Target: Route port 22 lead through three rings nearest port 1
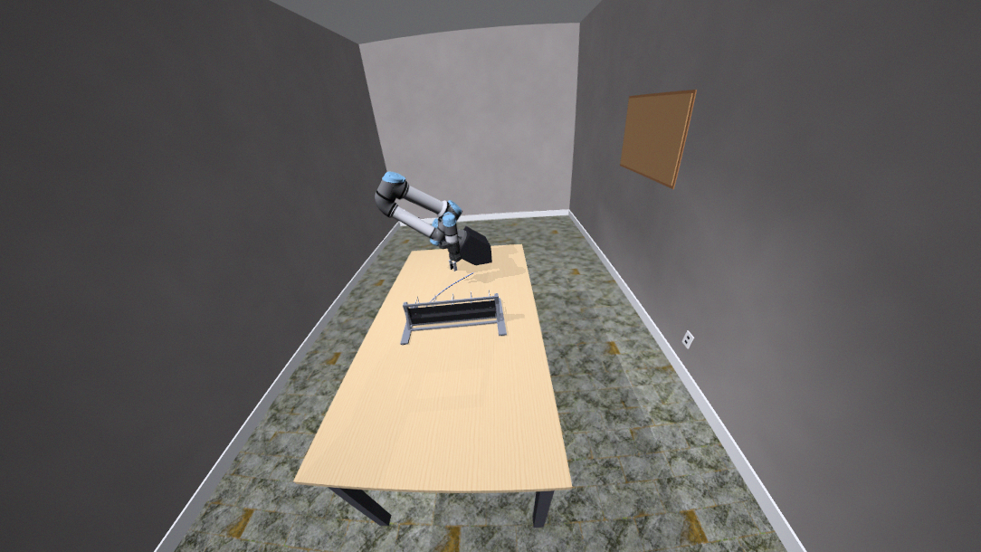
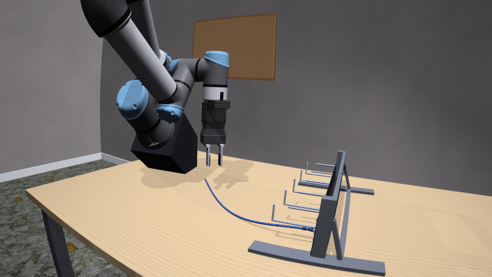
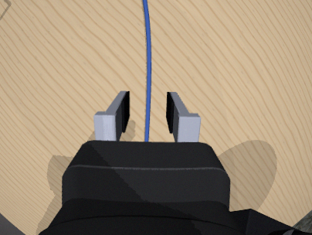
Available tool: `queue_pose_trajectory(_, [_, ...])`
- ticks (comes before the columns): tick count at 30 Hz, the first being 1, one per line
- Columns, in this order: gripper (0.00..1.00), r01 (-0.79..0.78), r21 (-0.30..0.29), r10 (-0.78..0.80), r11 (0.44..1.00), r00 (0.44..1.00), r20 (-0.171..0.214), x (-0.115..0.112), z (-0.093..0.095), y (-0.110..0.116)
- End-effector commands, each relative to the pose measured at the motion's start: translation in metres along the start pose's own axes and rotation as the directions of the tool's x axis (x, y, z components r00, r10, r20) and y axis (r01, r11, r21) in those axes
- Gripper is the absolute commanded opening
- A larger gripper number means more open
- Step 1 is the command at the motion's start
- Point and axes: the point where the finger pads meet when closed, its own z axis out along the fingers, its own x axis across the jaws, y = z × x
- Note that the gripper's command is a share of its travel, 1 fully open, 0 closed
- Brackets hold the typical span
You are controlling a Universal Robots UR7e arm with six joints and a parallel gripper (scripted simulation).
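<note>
Plainly, the gripper (image 1: 453,267) (image 2: 214,165) (image 3: 147,104) is empty, its two fingers parted to a moderately wide gap and pointing down, above the middle of the frame's lower half in the exterior view. The blue lead (image 1: 449,285) (image 2: 277,225) (image 3: 149,62) is at the rack (image 1: 452,300) (image 2: 323,227), its plug (image 2: 308,229) seated at the near end of the panel, lower right in the exterior view. From there it runs leftward past the nearest ring (image 2: 273,212), then curves up to a loose end near the centre of that frame, short of the black base block (image 1: 478,247) (image 2: 185,148). Whether it passes inside that nearest ring or beside it cannot be told; the rings further up and back along the rack stand apart from it. Seen from the wrist, the lead comes down from the top edge, slightly left of centre, and appears between the fingers before passing out of sight behind the dark gripper body, though the exterior view shows the fingertips raised clear of it. Upright on the pale wooden table (image 1: 466,425) (image 2: 137,213) (image 3: 232,58), the rack stands just below the middle of the top view. A brown board (image 1: 654,140) (image 2: 253,44) hangs on the wall, upper right in the top view.
</note>
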Motion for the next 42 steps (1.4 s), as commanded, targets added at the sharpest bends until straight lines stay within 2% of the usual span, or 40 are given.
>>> queue_pose_trajectory(1, [0.67, 0.0, 0.0, 0.0, 1.0, 1.0, 0.0, 0.0, 0.009, 0.0])
queue_pose_trajectory(23, [0.67, 0.0, 0.0, 0.0, 1.0, 1.0, 0.0, 0.0, 0.045, 0.0])
queue_pose_trajectory(42, [0.67, 0.0, 0.0, 0.0, 1.0, 1.0, 0.0, 0.0, 0.069, -0.001])
